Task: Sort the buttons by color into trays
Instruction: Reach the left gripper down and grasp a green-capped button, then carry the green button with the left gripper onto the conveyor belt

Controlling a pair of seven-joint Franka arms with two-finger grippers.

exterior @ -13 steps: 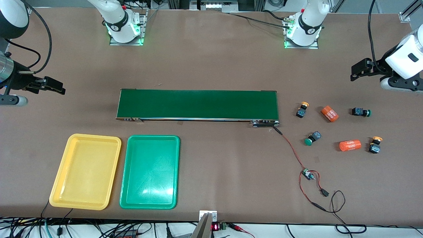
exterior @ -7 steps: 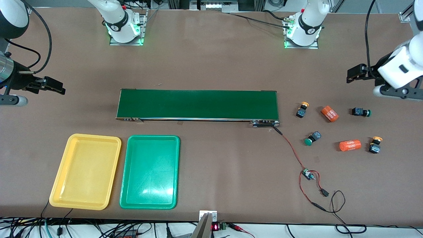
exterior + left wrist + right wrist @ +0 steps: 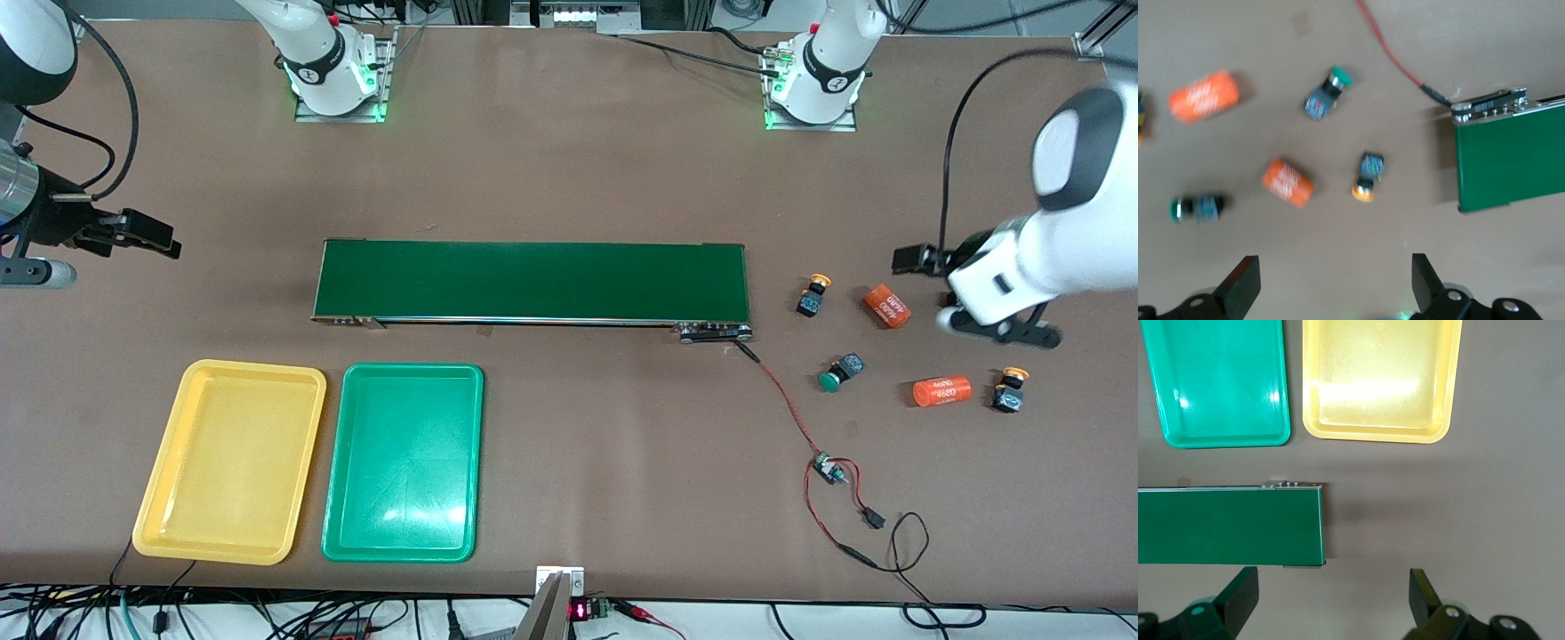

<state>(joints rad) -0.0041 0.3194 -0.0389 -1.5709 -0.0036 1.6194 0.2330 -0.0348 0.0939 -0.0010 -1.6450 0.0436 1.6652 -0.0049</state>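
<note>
While both hands gape empty, bare table separates buttons (image 3: 813,296) from trays (image 3: 231,462).

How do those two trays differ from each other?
The yellow tray lies toward the right arm's end of the table; the green tray lies beside it, closer to the table's middle. One is yellow, the other green. Both are shallow, rectangular, round-cornered and empty.

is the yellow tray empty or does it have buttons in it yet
Empty: the yellow tray shows only bare plastic in the front and right wrist views.
</note>
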